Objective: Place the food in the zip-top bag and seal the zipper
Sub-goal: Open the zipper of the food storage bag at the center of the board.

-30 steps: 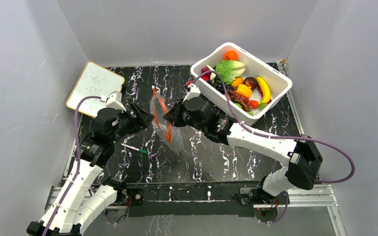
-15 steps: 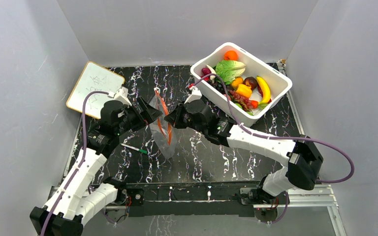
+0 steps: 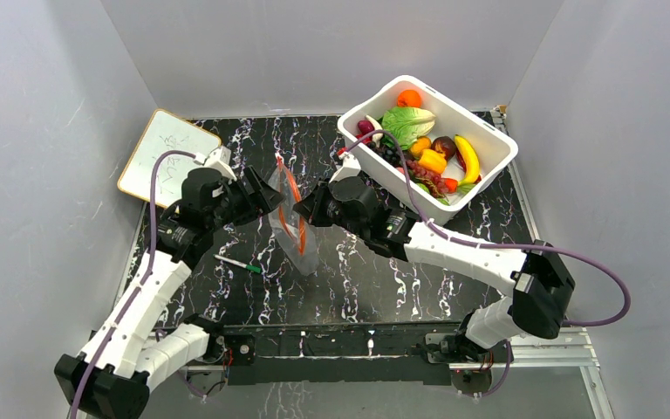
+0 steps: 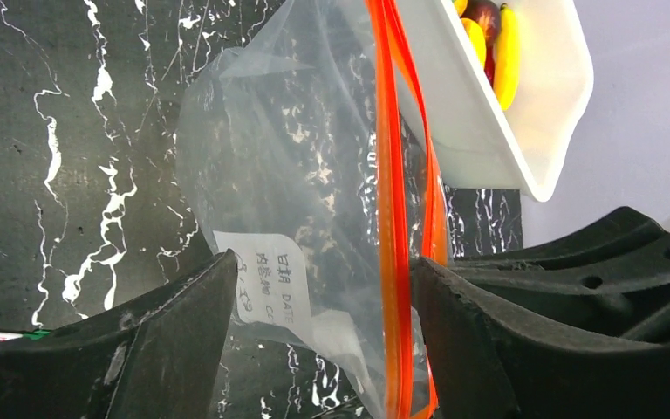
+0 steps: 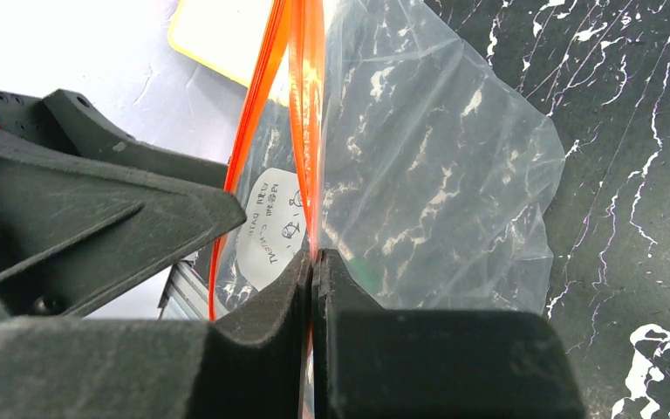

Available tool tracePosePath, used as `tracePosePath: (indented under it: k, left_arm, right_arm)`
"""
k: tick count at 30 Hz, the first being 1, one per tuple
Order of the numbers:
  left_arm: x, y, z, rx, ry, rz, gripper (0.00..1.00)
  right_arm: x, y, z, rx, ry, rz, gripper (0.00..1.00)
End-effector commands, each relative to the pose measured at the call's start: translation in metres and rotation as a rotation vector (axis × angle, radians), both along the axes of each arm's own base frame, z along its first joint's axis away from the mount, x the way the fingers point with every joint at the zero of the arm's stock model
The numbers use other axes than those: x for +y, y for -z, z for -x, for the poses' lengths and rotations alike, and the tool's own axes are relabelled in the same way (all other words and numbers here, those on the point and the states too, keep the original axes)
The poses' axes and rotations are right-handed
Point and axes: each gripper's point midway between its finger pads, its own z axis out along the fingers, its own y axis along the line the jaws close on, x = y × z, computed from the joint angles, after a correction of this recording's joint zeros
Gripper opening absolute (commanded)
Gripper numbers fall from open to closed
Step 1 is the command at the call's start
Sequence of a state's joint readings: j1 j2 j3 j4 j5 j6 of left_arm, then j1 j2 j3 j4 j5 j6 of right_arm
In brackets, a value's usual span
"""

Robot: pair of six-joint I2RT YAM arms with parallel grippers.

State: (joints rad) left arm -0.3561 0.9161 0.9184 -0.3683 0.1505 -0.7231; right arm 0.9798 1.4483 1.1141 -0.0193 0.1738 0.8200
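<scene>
The clear zip-top bag (image 3: 295, 229) hangs upright above the table, between my two grippers. Its red-orange zipper (image 3: 289, 196) runs along the top rim. My right gripper (image 5: 314, 257) is shut on the zipper (image 5: 307, 131) and holds the bag (image 5: 436, 192) up. My left gripper (image 4: 323, 288) is open, its jaws either side of the bag (image 4: 288, 166), with the zipper (image 4: 390, 218) close beside the right finger (image 4: 488, 349). The food (image 3: 426, 150), yellow, orange, purple and green pieces, lies in the white tub (image 3: 488, 144). I see no food in the bag.
A whiteboard (image 3: 166, 155) lies at the back left of the marbled black table. A green-and-white pen (image 3: 238, 263) lies on the table below the left gripper (image 3: 264, 199). The tub's corner (image 4: 488, 131) is just behind the bag. Grey walls enclose three sides.
My left gripper has moved right and forward until its open jaws straddle the bag's rim. The zipper loop has narrowed. The right gripper has kept its hold and barely moved.
</scene>
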Motion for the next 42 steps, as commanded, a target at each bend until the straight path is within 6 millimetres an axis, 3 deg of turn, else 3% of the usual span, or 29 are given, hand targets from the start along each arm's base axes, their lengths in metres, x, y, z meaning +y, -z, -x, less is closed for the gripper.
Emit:
tracePosePath:
  k: [1, 6, 11, 13, 19, 22, 28, 31, 33, 35, 36, 37, 39, 42]
  left_arm:
    - [0.007, -0.010, -0.006, -0.025, 0.011, -0.088, 0.70]
    - [0.015, -0.006, -0.012, -0.022, 0.020, -0.186, 0.46]
    - [0.007, -0.014, -0.011, -0.062, 0.085, -0.177, 0.10]
    - [0.007, -0.020, -0.011, -0.085, 0.096, -0.181, 0.00]
    - [0.002, -0.053, -0.008, -0.219, 0.166, -0.193, 0.00]
    - [0.001, -0.062, -0.009, -0.282, 0.213, -0.233, 0.00]
    - [0.000, -0.043, -0.009, -0.286, 0.295, -0.320, 0.00]
    - [0.000, -0.033, -0.008, -0.271, 0.305, -0.326, 0.00]
    - [0.000, -0.024, -0.006, -0.263, 0.320, -0.335, 0.00]
    - [0.002, -0.020, -0.005, -0.266, 0.321, -0.346, 0.00]
    - [0.006, -0.020, -0.005, -0.281, 0.311, -0.366, 0.00]
    - [0.011, -0.023, -0.007, -0.299, 0.283, -0.386, 0.00]
    - [0.020, -0.032, -0.018, -0.360, 0.222, -0.420, 0.00]
    - [0.012, -0.030, -0.023, -0.358, 0.263, -0.421, 0.00]
  right_arm:
    - [0.003, -0.048, -0.002, -0.078, 0.000, -0.111, 0.00]
    - [0.006, -0.047, -0.003, -0.077, -0.002, -0.114, 0.00]
    - [0.010, -0.036, -0.004, -0.064, -0.013, -0.098, 0.00]
    - [0.010, -0.031, -0.003, -0.054, -0.016, -0.082, 0.00]
    - [-0.002, -0.026, -0.011, -0.044, 0.036, 0.030, 0.32]
    - [-0.009, -0.029, -0.018, -0.057, 0.086, 0.053, 0.40]
    - [-0.004, -0.021, -0.032, -0.054, 0.145, 0.043, 0.47]
    - [0.004, -0.006, -0.042, -0.047, 0.158, 0.054, 0.50]
    - [0.008, 0.014, -0.049, -0.028, 0.165, 0.093, 0.49]
    - [-0.002, 0.040, -0.055, 0.006, 0.209, 0.175, 0.47]
    - [-0.019, 0.062, -0.058, 0.035, 0.264, 0.221, 0.43]
    - [-0.030, 0.068, -0.057, 0.031, 0.291, 0.210, 0.41]
    - [-0.055, 0.097, -0.045, 0.072, 0.333, 0.189, 0.37]
    - [-0.054, 0.097, -0.040, 0.083, 0.306, 0.199, 0.38]
